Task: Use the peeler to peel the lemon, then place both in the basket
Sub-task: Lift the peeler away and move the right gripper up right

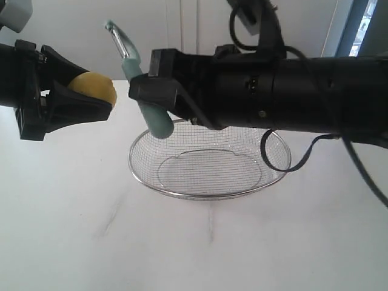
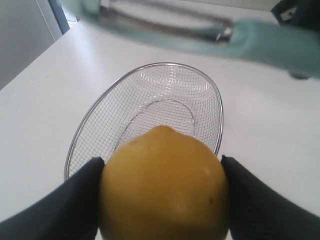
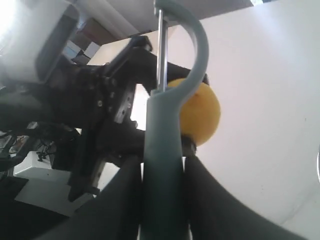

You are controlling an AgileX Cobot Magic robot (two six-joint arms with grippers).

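My left gripper (image 1: 97,97) is shut on the yellow lemon (image 1: 94,88), held in the air at the left, above the table. In the left wrist view the lemon (image 2: 164,185) fills the space between both black fingers (image 2: 60,205). My right gripper (image 1: 148,85) is shut on the pale teal handle of the peeler (image 1: 140,97), which stands nearly upright with its looped head and metal blade (image 1: 120,41) up. The peeler (image 3: 162,165) sits just right of the lemon (image 3: 202,112), apart from it. The wire mesh basket (image 1: 151,173) rests on the table below both.
White table (image 1: 73,230) spreads all around the basket. The right arm's black body (image 1: 291,85) and a loose cable (image 1: 309,154) hang over the basket's far right rim. A wall stands behind.
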